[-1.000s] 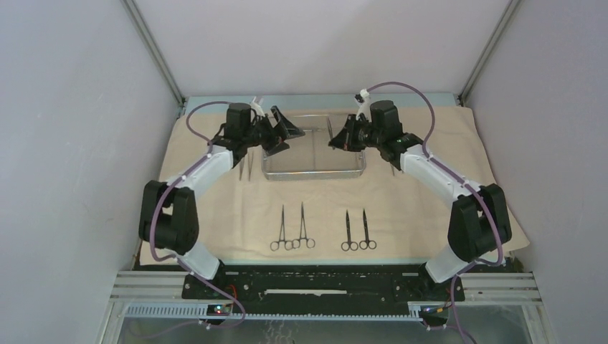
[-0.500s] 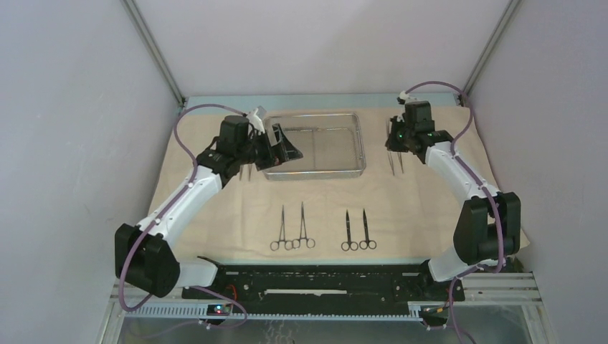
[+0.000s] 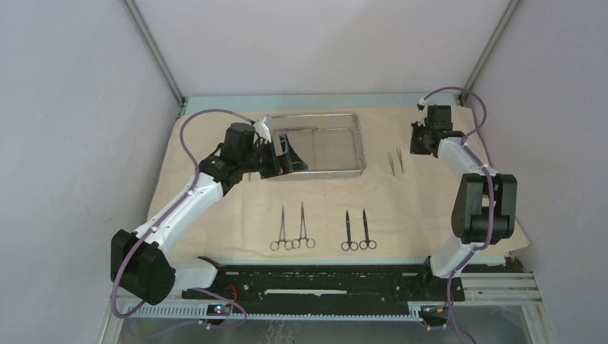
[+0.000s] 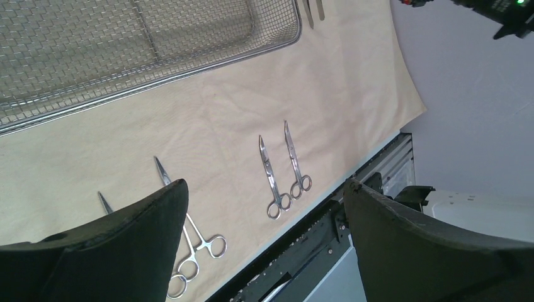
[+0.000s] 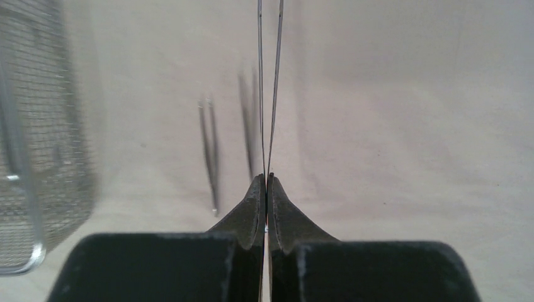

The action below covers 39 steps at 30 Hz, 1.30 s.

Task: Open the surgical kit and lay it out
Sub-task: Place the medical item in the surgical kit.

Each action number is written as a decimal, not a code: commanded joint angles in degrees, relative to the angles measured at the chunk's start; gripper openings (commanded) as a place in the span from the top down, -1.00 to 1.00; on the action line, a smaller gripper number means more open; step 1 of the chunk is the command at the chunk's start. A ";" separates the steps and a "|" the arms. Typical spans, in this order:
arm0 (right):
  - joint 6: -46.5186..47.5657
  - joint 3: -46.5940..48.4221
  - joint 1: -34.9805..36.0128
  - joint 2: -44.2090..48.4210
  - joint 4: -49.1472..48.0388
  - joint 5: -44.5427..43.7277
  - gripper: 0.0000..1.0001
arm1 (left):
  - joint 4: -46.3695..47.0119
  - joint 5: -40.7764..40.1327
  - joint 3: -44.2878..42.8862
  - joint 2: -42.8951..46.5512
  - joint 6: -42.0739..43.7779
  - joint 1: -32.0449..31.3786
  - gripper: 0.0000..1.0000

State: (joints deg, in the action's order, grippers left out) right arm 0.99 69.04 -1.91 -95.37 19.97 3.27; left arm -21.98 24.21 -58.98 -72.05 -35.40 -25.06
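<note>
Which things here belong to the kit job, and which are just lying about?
Job: cloth, tray, four ring-handled tools, tweezers beside tray.
Not job: base rail, frame posts. No loose strays visible.

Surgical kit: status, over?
Left end effector open at left end of mesh tray; right end effector shut, right of the tweezers. Cloth spread flat, four ring-handled instruments in a row. Nothing blocking.
</note>
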 commanded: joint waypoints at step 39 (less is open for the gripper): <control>7.13 7.14 -1.91 -16.13 9.21 -0.61 0.71 | 1.27 3.43 0.80 -1.43 0.86 1.67 -0.93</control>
State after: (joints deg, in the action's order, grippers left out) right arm 8.21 74.59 -3.95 -111.26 26.30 3.42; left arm -22.00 26.20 -58.98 -73.47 -35.42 -23.83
